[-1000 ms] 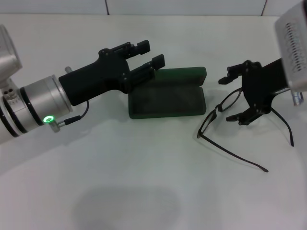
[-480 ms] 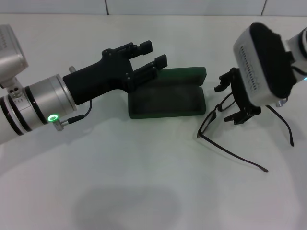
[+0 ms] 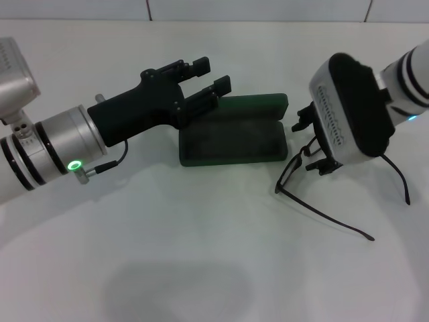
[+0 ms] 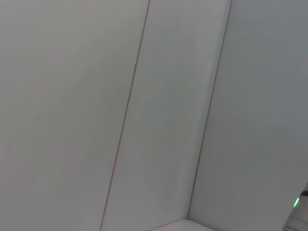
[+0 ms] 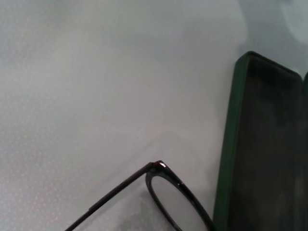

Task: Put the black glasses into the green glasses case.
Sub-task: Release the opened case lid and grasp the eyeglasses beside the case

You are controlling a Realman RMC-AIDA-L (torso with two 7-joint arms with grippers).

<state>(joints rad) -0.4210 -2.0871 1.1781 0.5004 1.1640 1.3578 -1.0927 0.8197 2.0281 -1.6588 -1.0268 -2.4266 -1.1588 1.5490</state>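
Note:
The green glasses case [image 3: 234, 142] lies open in the middle of the table, its lid [image 3: 258, 105] tilted back; the right wrist view shows its dark inside [image 5: 264, 144]. The black glasses [image 3: 293, 172] lie unfolded just right of the case, one temple arm [image 3: 335, 221] running toward the front and the other [image 3: 400, 176] out to the right. In the right wrist view a frame corner [image 5: 159, 166] lies close to the case's edge. My right gripper [image 3: 310, 143] stands open over the glasses' front frame, one finger on each side. My left gripper [image 3: 212, 75] is open above the case's left end.
The table is a plain white surface [image 3: 188, 255] with a white wall behind it. The left wrist view shows white wall panels [image 4: 144, 115], a table corner and a bit of robot arm. My right wrist housing [image 3: 352, 111] hides part of the glasses.
My right arm has swung left and turned, so its gripper sits nearer the case and its wrist covers more of the glasses. The left arm has barely moved.

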